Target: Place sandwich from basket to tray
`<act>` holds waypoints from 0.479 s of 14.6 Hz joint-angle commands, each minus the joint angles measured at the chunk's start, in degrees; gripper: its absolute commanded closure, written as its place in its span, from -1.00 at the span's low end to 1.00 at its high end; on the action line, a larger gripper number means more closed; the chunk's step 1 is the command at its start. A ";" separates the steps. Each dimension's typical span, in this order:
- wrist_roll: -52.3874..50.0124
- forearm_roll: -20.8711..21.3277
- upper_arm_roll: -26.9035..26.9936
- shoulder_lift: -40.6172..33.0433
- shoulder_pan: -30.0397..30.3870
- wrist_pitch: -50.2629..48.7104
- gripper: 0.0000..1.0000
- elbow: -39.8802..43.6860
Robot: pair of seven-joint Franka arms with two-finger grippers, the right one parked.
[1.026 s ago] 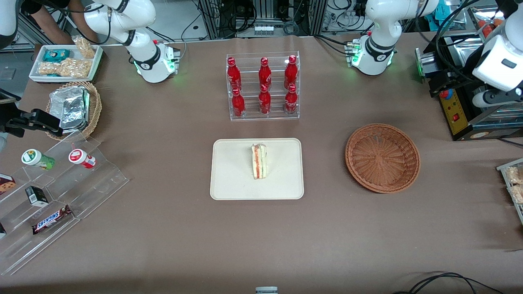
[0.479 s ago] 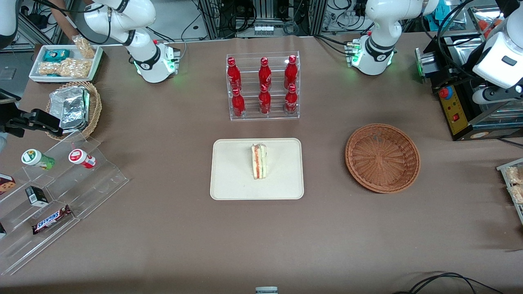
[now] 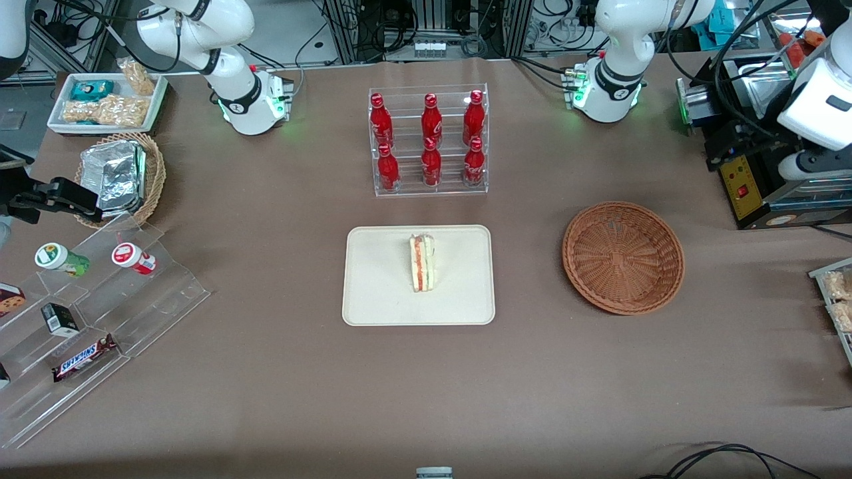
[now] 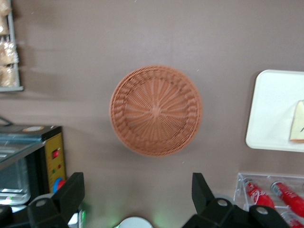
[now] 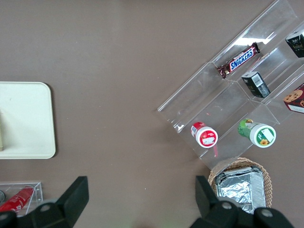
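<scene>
The sandwich (image 3: pixel 423 263) stands on its edge on the cream tray (image 3: pixel 379 286), near the tray's middle. The reddish-brown wicker basket (image 3: pixel 623 257) sits beside the tray toward the working arm's end of the table, with nothing in it. My left gripper (image 4: pixel 137 192) hangs high over the table, open, with nothing between its black fingers (image 4: pixel 72 191). It is farther from the front camera than the basket (image 4: pixel 156 110). The left wrist view also catches an edge of the tray (image 4: pixel 270 109) and a corner of the sandwich (image 4: pixel 298 128).
A clear rack of red bottles (image 3: pixel 429 140) stands farther back than the tray. A black and yellow control box (image 3: pixel 739 179) and a snack tray (image 3: pixel 835 299) sit at the working arm's end. A foil-filled basket (image 3: pixel 120 176) and an acrylic snack stand (image 3: pixel 86 319) are at the parked arm's end.
My left arm has drifted a little toward the front camera. The sandwich, tray and basket have not moved.
</scene>
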 commanded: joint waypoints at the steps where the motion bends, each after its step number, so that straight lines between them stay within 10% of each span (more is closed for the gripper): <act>1: 0.20 -2.21 0.24 0.16 -0.14 2.00 -1.00 -0.89; 7: -4.36 -3.19 0.24 0.16 -0.23 5.17 -1.00 -2.74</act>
